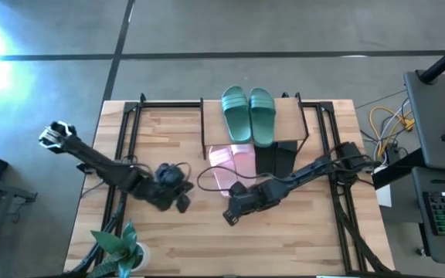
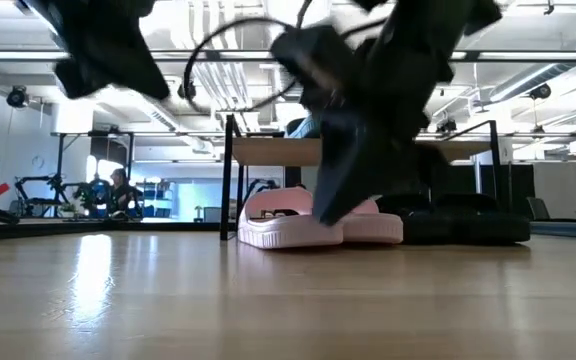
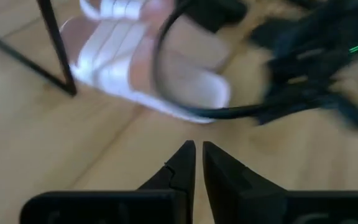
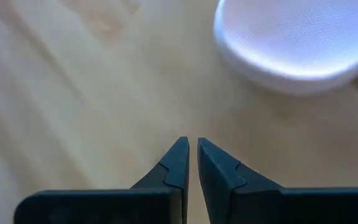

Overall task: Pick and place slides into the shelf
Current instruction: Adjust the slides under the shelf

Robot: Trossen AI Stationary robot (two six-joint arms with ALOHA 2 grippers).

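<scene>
The table (image 1: 284, 247), a broad top of pale butcher-block wood strips with black metal rails along its sides, fills the middle of the high view. At upper centre of that frame stands the shelf (image 1: 292, 112), a small rack with a light plank top on thin black legs. The teal-green slides (image 1: 248, 113) lie side by side on the plank, their wide ribbed straps and rounded moulded soles showing. Under the shelf, at the frame's centre, the pale pink slides (image 1: 230, 164) sit on the table with smooth chunky soles; just to their right the black slides (image 1: 275, 157) rest as matte dark blocks, also below the plank. In the low view the pink pair (image 2: 298, 225) and the black pair (image 2: 468, 222) stand in a row beneath the shelf top (image 2: 268, 150).

The two dark jointed arms reach in from either side. The right gripper (image 1: 229, 217) is below centre of the high view, near the pink pair's heels; in the right wrist view its two tapered dark fingers (image 4: 179, 163) stand almost together, holding nothing, with a rounded pale heel (image 4: 291, 43) beyond them. The left gripper (image 1: 182, 204) is left of centre, and its fingers (image 3: 185, 163) are likewise nearly together and empty.

At the lower left of the high view, a small green-leaved plant (image 1: 118, 249) sits in a pale pot.
</scene>
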